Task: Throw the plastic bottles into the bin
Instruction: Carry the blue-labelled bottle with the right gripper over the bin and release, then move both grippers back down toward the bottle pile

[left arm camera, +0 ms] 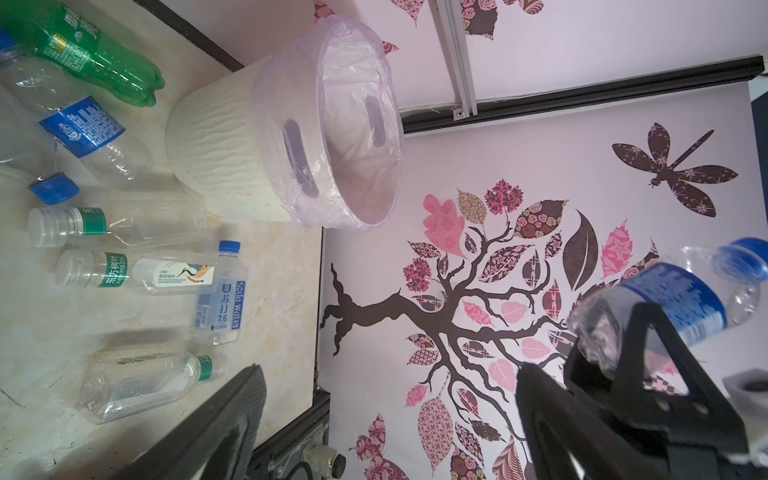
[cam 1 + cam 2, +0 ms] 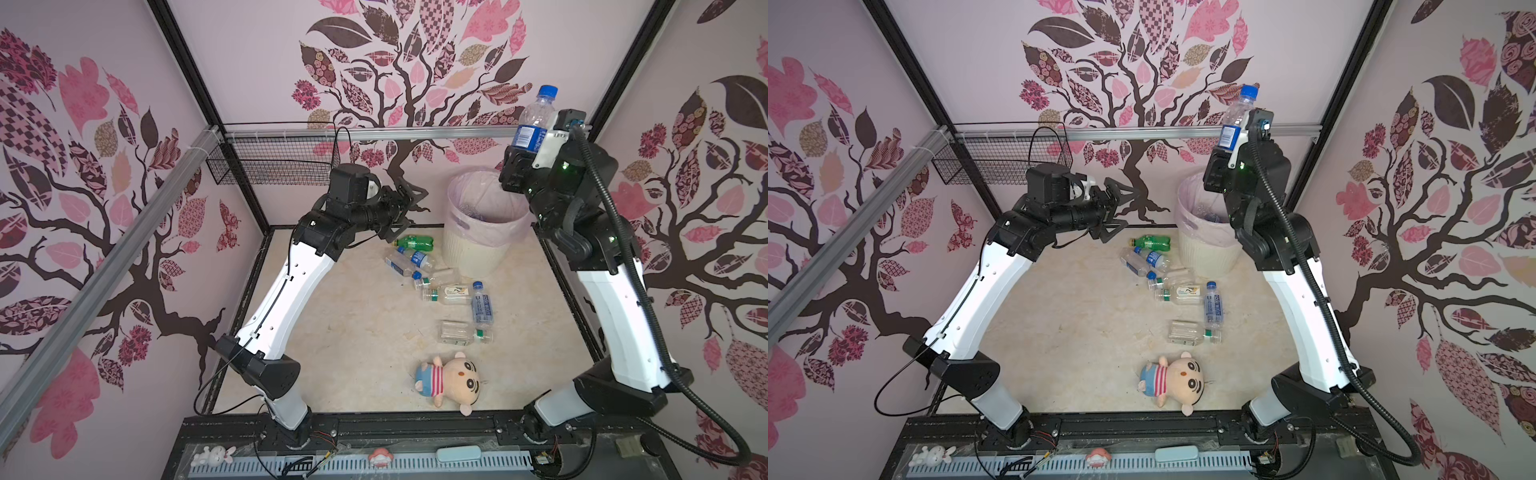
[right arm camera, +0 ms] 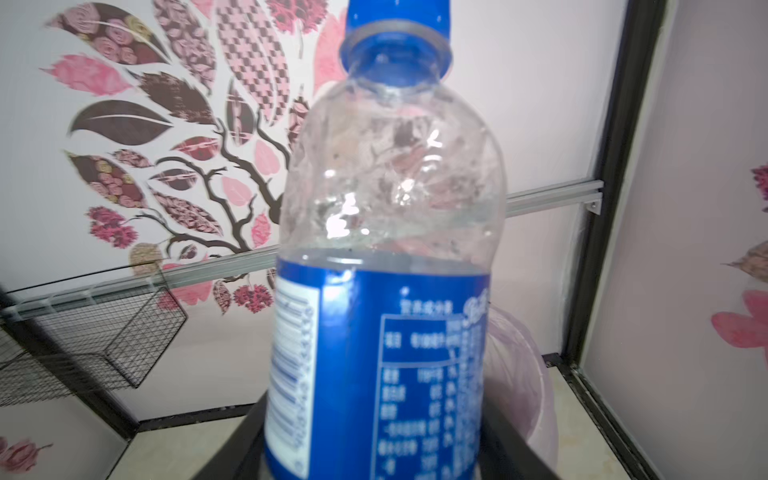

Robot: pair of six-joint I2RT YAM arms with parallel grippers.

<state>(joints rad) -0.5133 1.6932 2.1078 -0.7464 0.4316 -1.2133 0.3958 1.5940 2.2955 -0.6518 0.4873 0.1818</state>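
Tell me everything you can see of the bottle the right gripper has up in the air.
The bottle is clear, thin, crinkled plastic, apparently empty, with a blue cap on and a blue label, white print and barcode, round its lower half. It stands nearly upright, cap up, its base between the right gripper's jaws; nothing else touches it. It is high up, above and beside the bin; whether over the opening, I cannot tell.

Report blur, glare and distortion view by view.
Right wrist: bottle fills the frame, soft, glare spots on its clear shoulder. Left wrist: same bottle smeared at the edge, floor bottles sharp. Both top views: wide-angle, posts splay; light even.
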